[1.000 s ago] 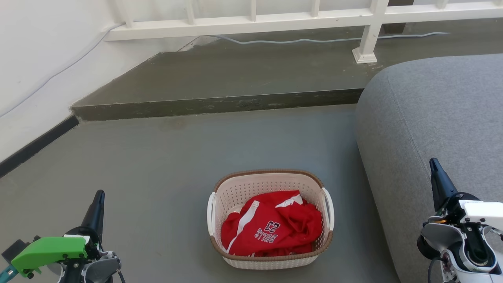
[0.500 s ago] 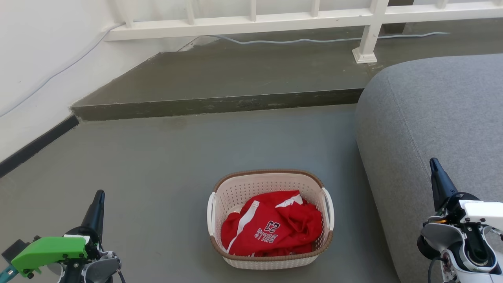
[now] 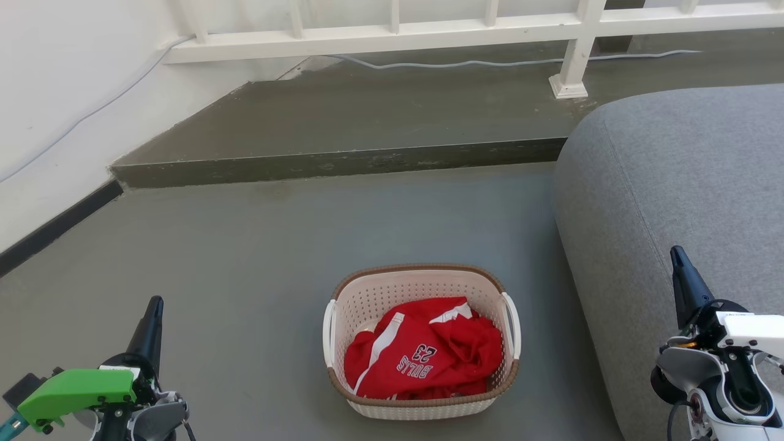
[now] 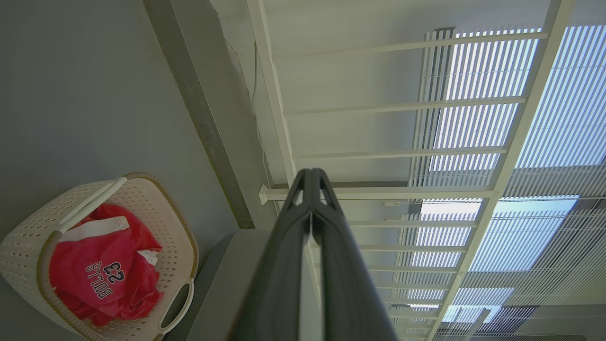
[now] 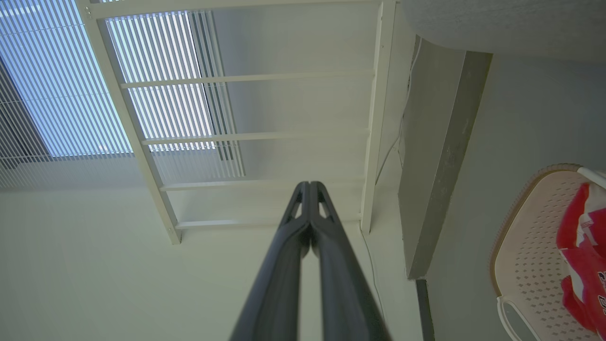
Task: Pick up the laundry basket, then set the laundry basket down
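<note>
Laundry basket [image 3: 398, 291] on floor [image 3: 245, 257], between grippers, touching neither: right of left gripper [image 3: 155, 301], left of right gripper [image 3: 675, 252]. Red jersey [image 3: 422, 358] inside reads "BULLS 23". Both grippers' fingers pressed together, empty. Wrist views add slatted blinds [image 4: 483, 123] behind white railing [image 4: 378, 154]; head view, grey sofa [image 3: 674, 171].

The red jersey [image 3: 422, 355] hides the floor and much of the inner walls of the laundry basket [image 3: 419, 268]; what lies beneath the cloth cannot be told. In the right wrist view the basket is cut off by the right and bottom edges, and in the left wrist view part of it runs off the bottom edge. The grey sofa [image 3: 674, 184] is cropped by the head view's right and bottom edges, and the white railing [image 3: 392, 37] by its top. There the left gripper [image 3: 156, 303] and right gripper [image 3: 675, 252] stand edge-on, one finger hiding the other. Close to each wrist lens the jaws blur.
</note>
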### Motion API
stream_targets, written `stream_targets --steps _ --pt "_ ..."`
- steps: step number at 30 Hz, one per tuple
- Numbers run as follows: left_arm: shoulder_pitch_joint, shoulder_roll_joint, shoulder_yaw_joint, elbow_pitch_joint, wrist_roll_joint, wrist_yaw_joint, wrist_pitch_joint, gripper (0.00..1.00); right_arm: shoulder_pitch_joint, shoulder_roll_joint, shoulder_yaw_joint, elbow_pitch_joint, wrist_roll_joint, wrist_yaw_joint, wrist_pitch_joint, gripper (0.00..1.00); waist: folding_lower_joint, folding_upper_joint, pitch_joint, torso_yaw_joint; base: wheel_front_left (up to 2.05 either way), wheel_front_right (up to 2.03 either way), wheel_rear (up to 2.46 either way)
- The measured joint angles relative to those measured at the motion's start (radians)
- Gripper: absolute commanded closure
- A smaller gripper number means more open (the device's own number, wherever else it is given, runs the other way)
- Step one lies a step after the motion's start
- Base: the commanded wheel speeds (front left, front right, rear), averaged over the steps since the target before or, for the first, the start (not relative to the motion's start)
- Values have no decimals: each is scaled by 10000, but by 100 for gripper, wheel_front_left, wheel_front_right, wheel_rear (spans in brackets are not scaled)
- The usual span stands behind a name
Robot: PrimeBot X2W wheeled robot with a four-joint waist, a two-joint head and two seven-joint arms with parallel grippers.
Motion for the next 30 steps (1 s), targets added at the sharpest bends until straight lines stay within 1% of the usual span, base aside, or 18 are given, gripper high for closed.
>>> stream_targets --steps 30 --pt "0 -4 -2 -4 -2 0 -2 100 -2 4 -21 -2 0 0 2 100 0 0 1 0 0 0 0"
